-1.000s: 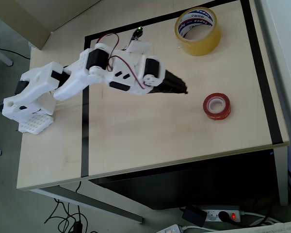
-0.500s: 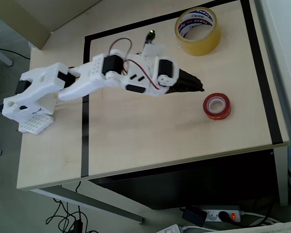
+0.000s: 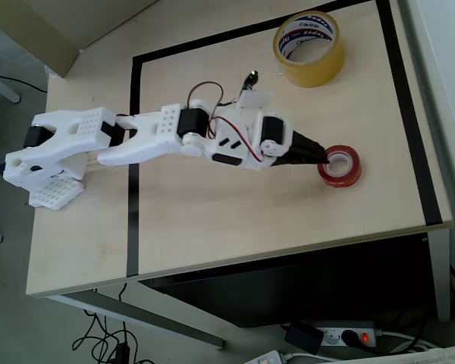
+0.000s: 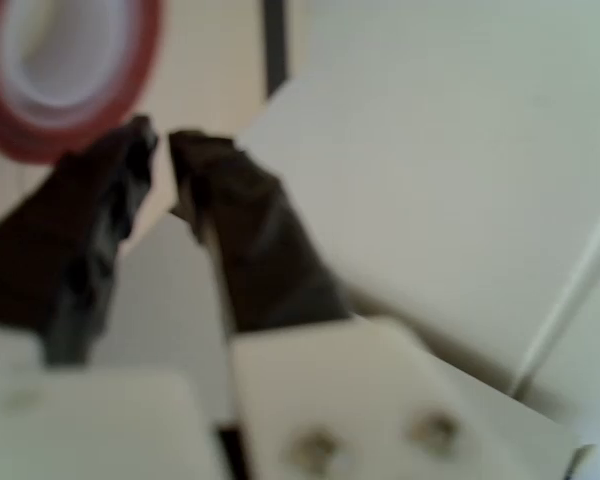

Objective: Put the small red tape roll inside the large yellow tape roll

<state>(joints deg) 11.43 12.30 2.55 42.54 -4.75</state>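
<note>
Flat, small red tape roll (image 3: 340, 166) opens upward.

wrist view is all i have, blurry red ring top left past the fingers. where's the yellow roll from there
Observer: The large yellow tape roll sits near the table's far edge in the overhead view, up and left of the small red tape roll.
Operator: is the gripper over the red one yet
Observer: The gripper has its tips at the red roll's left rim in the overhead view.
Operator: anything between the two rolls
Observer: Bare tabletop; the black border line runs outside both rolls.
</note>
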